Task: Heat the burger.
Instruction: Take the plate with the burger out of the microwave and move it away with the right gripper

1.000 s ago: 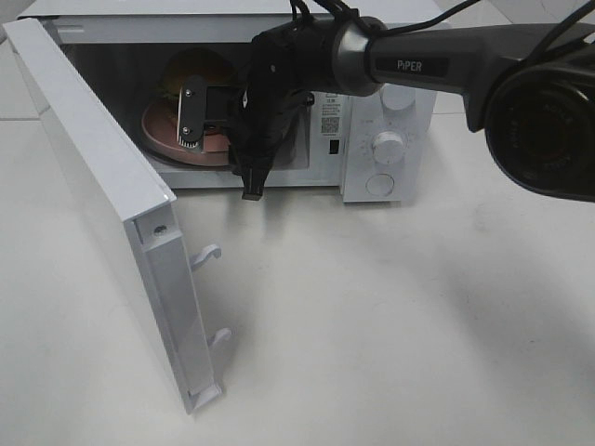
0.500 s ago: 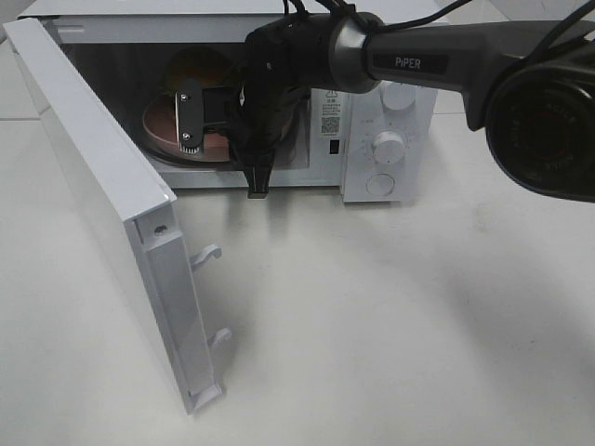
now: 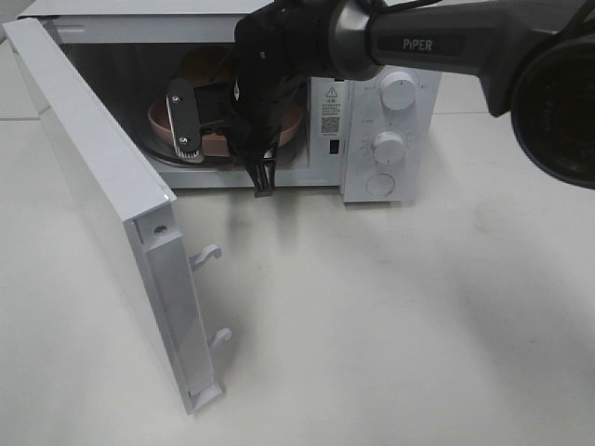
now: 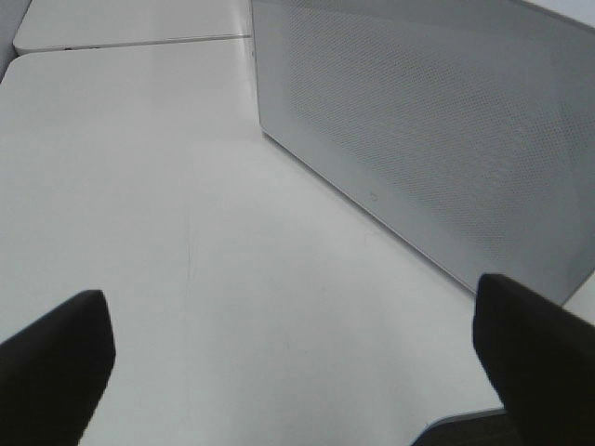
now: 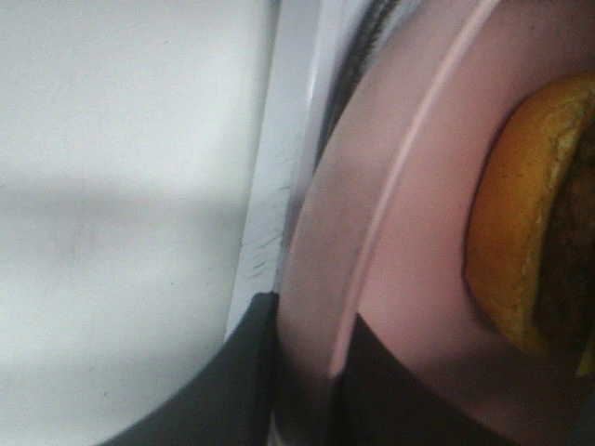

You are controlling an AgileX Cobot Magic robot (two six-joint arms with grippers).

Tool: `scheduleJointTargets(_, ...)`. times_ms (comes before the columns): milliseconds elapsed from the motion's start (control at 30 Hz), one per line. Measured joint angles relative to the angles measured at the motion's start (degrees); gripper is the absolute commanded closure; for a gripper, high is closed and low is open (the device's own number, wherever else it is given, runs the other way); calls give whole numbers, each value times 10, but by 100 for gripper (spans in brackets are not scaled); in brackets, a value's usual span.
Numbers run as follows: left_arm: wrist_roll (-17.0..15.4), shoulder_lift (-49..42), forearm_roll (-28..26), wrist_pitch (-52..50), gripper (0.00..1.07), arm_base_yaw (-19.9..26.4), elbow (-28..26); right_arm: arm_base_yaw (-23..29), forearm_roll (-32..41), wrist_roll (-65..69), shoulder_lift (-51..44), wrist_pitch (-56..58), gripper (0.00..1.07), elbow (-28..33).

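Step – seating pink plate [image 3: 218,139] with burger [image 5: 530,218] in microwave [image 3: 386,139]: my right fingers [image 3: 223,158] grip its rim – lower level, release gently; left fingers [image 4: 521,344] spread, idle

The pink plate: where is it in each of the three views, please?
Exterior high: pink plate inside the open microwave, partly behind the right gripper.
Left wrist: not in it.
Right wrist: plate fills the frame, burger on it.
Shared landmark: the burger.
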Motion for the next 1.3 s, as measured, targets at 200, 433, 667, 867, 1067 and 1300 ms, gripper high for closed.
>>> scheduleJointTargets(200, 0, 0, 0, 0, 9, 0, 0, 1, 1, -42, -50, -48, 107, 95)
scheduleJointTargets(433, 0, 0, 0, 0, 9, 0, 0, 1, 6, -88, -110, -127, 107, 214)
scheduleJointTargets(667, 0, 0, 0, 0, 9, 0, 0, 2, 15, -131, -167, -190, 107, 315)
scheduleJointTargets(867, 0, 0, 0, 0, 9, 0, 0, 3, 15, -147, -191, -207, 107, 351)
scheduleJointTargets(1067, 0, 0, 0, 0, 9, 0, 0, 5, 15, -179, -231, -215, 107, 402)
scheduleJointTargets(1300, 0, 0, 0, 0, 9, 0, 0, 5, 15, -182, -273, -226, 107, 435)
